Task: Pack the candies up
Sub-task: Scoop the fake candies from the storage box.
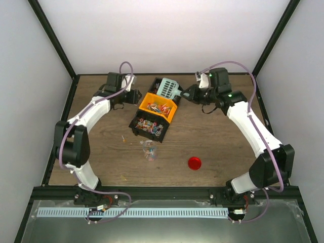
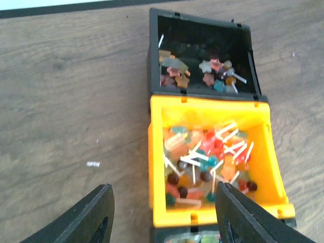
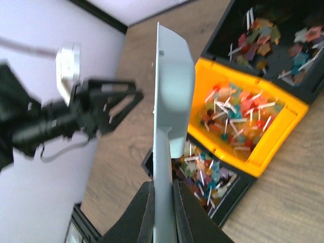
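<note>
Two tools: my right tool [image 3: 162, 202] is pinching the smooth teal scoop [image 3: 172, 76], left tool [image 2: 164, 205] hanging apart beside the glossy yellow bin [image 2: 157, 152].

We're looking into a robot lab cell: plain white walls [image 1: 167, 30] box the scene in, and black frame posts [image 1: 50, 35] climb the corners. Two white arms, the left [image 1: 93, 109] and the right [image 1: 253, 129], stand bolted at the near edge of a wooden table [image 1: 106, 147]. Purple cables [image 1: 228, 62] loop off them, a slotted cable duct [image 1: 131, 212] runs along the front, and small plastic bins [image 1: 144, 105] of candies [image 1: 159, 108] sit mid-table.
</note>
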`<state>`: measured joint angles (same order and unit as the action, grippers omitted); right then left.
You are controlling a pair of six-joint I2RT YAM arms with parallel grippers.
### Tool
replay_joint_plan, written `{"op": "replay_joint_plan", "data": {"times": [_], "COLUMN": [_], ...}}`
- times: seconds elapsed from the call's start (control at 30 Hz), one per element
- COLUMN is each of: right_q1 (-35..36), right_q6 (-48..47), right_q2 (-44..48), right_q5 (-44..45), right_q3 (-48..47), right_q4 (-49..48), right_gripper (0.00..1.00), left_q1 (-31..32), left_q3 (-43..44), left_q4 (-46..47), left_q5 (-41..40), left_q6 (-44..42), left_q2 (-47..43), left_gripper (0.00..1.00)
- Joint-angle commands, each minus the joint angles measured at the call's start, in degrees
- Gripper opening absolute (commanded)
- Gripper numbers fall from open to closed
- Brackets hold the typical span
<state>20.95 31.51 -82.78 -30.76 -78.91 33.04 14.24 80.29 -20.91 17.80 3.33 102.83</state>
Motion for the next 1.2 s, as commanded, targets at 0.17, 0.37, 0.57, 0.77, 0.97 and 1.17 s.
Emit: {"op": "replay_joint_plan", "data": {"times": [0.17, 0.37, 0.57, 0.77, 0.97, 1.17], "right_q1": [-7.9, -8.0, -8.8, -9.9, -10.1, -10.1], "right_q6": [3.6, 3.3, 1.5, 1.1, 0.5, 5.4], "right_q2": [-10.1, -15.0, -17.6, -20.0, -21.8, -20.8], "right_q5": [-11.1, -15.0, -16.7, -19.0, -18.8, -16.6], "right_q3": [-5.7, -8.2, -9.3, -11.3, -13.3, -10.7], "right_q4": [-10.6, -13.1, -11.9, -11.3, -7.5, -6.3], "right_gripper": [0.01, 0.01, 0.01, 0.01, 0.01, 0.01], "left_q1": [3.6, 4.7, 4.7, 4.9, 5.4, 6.4], "left_q3": [-12.4, -12.6, -12.0, -11.4, -9.1, -6.7], "left_q4": [-4.1, -5.2, -6.3, -7.0, -7.6, -7.2], "left_q5": [-9.4, -13.1, -15.4, -16.0, -16.4, -15.8], "left_q6": [-6.7, -8.6, -10.2, -10.6, -12.2, -13.1], "left_q2": [-7.6, -4.4, -3.1, -1.2, 0.7, 3.1], "left_gripper": [0.56, 0.55, 0.53, 0.44, 0.2, 0.07]}}
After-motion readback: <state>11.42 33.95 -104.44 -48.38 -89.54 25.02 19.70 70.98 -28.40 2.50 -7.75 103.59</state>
